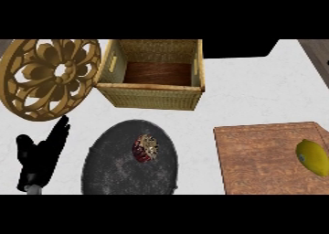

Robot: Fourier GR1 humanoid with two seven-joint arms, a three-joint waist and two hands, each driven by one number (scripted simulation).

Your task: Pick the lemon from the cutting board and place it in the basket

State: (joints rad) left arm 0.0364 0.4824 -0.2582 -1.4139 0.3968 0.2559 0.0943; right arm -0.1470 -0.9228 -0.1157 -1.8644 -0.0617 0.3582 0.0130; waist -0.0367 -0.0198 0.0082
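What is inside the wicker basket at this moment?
Only the brown wooden floor of the basket shows; nothing lies on it. Its near wall hides the floor's front strip. The lemon is on the cutting board.

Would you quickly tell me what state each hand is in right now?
Left hand: open, holding nothing.
Right hand: only a black tip shows, at the right edge of the view.

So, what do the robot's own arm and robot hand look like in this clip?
Only the left robot hand shows clearly: plain black all over, with slim tapered fingers and a shorter thumb. Below its wrist, a small light grey piece of forearm is visible. No cables, markings or sleeve can be seen.
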